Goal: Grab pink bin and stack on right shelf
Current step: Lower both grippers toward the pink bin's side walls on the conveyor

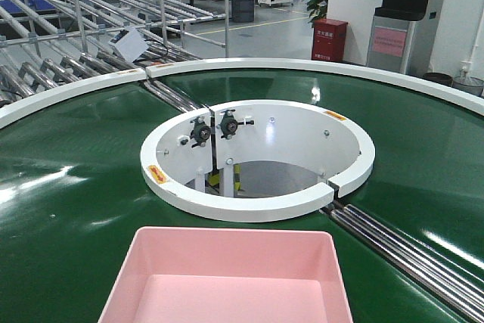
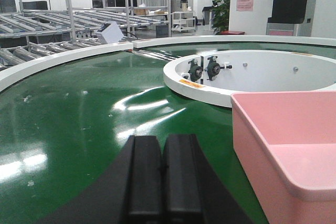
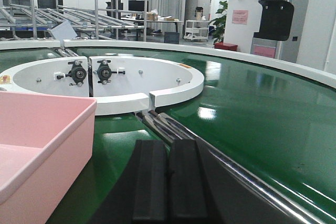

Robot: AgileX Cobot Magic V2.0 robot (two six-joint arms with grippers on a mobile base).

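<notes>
Nearest me in the front view is the pink bin (image 1: 227, 277). It is empty and sits flat on the green belt (image 1: 68, 187), on the near side of the white ring (image 1: 257, 208) and just short of it.

I judge it light: thin moulded plastic with nothing inside. Weight is no worry, but the walls are smooth and slope outward. A squeeze from outside would likely slide up and off, or bow the sides. The plain rim is where I would take it, 1 jaw inside the wall and 1 outside, at the middle of each side wall so it lifts level.

The left claw (image 2: 161, 148) hangs low over the belt, near-left of the ring beside the bin's left wall, closed tight and holding nothing. The right claw (image 3: 168, 153) sits near-right of the ring off the bin's right wall, likewise closed and empty. Both need to open before they can straddle the rim.

Steel rollers (image 1: 401, 251) run out from the ring's near-right. The right shelf is in none of my 3 views.
</notes>
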